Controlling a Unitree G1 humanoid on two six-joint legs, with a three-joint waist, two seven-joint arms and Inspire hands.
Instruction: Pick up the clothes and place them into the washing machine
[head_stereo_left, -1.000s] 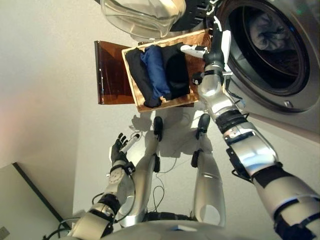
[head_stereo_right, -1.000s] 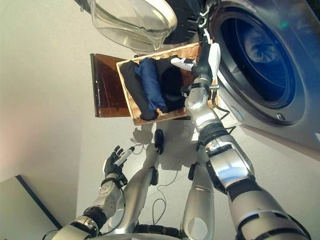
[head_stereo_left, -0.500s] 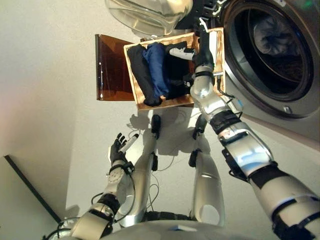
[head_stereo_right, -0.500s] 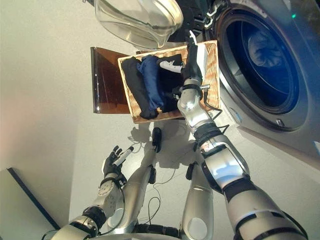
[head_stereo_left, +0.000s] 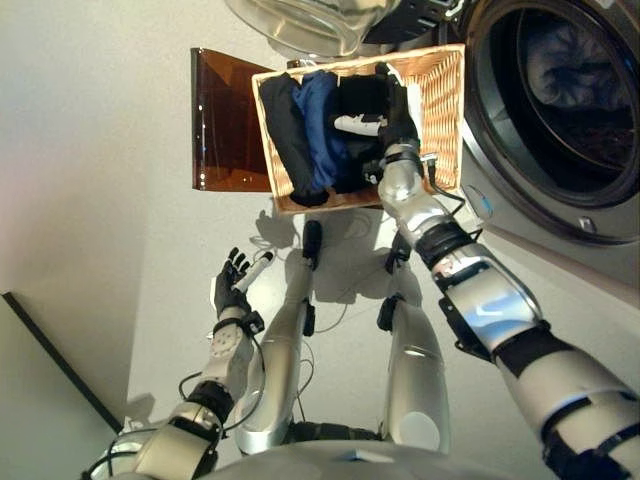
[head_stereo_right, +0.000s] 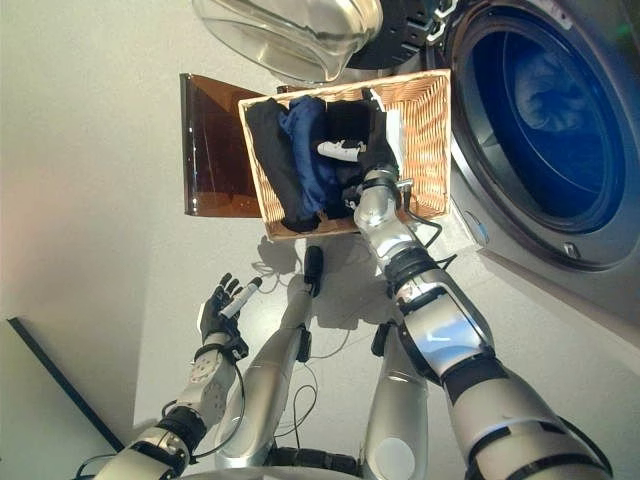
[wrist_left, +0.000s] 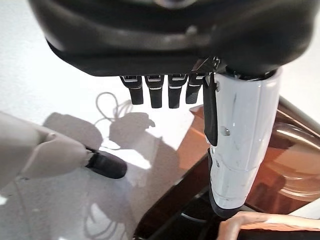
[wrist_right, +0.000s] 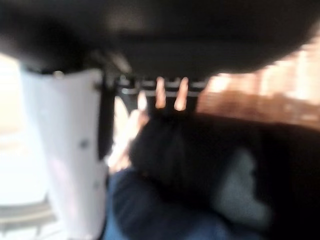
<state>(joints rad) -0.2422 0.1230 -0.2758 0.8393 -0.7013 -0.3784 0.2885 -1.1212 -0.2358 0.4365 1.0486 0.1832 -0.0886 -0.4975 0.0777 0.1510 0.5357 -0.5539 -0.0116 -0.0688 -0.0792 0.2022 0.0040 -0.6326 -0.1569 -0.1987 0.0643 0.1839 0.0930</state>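
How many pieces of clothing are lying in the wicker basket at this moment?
3 visible in the rectangular wicker basket: a black garment on the robot's left, a blue garment in the middle, and another black garment under the right hand. More may lie hidden beneath.

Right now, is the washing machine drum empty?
No. A bundled garment already lies inside the drum of the washing machine, seen through its open porthole in the left eye view.
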